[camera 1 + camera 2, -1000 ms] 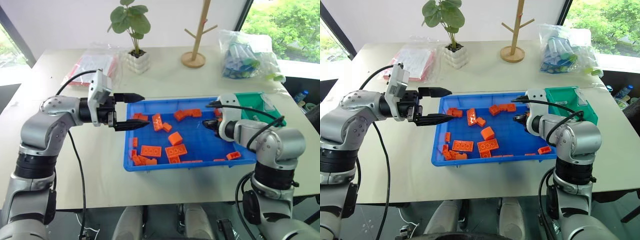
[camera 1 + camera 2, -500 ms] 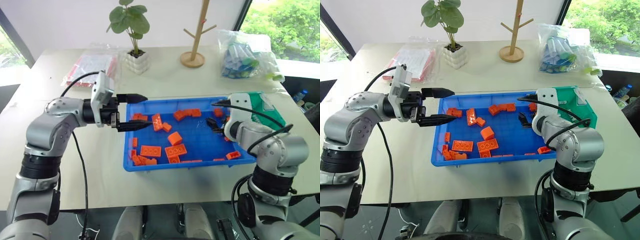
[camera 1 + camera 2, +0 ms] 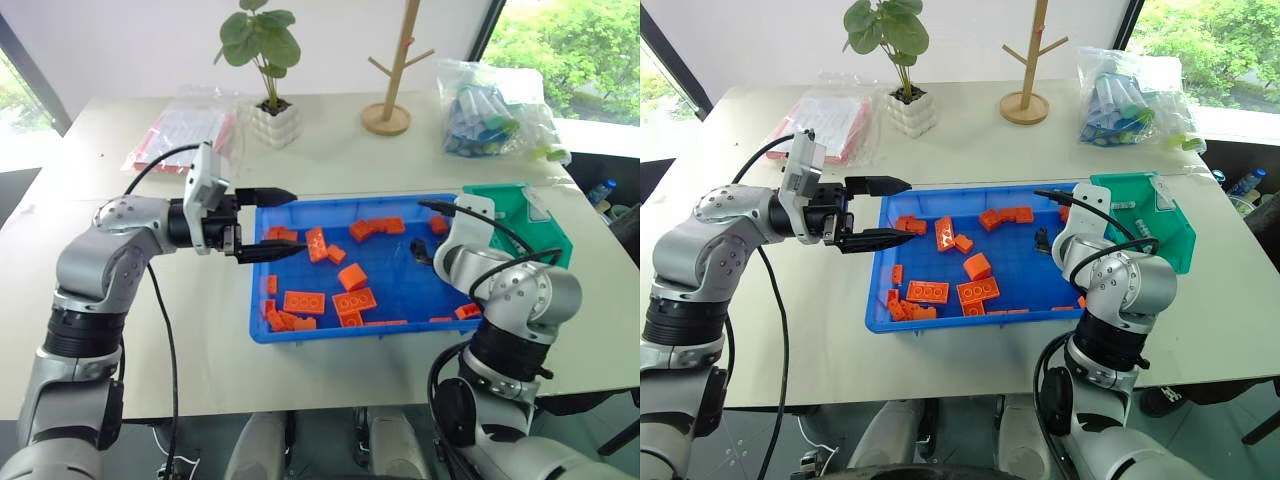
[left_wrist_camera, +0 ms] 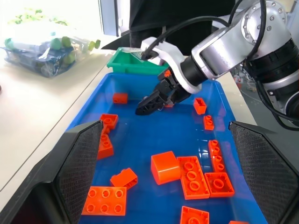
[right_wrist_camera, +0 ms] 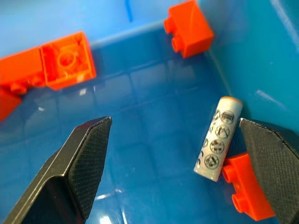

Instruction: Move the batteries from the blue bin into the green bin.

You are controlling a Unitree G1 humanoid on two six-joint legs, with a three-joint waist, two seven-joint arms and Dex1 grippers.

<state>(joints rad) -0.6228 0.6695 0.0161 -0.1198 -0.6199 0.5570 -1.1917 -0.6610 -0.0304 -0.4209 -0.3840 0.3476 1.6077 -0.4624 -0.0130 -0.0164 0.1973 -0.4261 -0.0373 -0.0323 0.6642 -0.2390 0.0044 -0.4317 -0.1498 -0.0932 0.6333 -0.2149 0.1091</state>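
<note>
A silver-grey battery (image 5: 218,138) lies on the floor of the blue bin (image 3: 330,335), between two small orange bricks. My right gripper (image 5: 174,123) hangs just above it inside the bin's right end, open, with the battery between its fingers and close to one of them. The left wrist view shows this gripper (image 4: 148,103) pointing down into the tray. The green bin (image 3: 550,240) stands right beside the blue bin, past its right rim. My left gripper (image 3: 290,222) is held level over the blue bin's left rim, open and empty.
Several orange bricks (image 3: 352,300) are scattered across the blue bin. At the back of the table stand a potted plant (image 3: 270,115), a wooden stand (image 3: 388,118), a clear bag of items (image 3: 495,110) and a red packet (image 3: 180,135).
My right gripper has opened from nearly shut, and its wrist has turned while it shifted slightly right in the bin. The left arm has shifted very slightly right.
</note>
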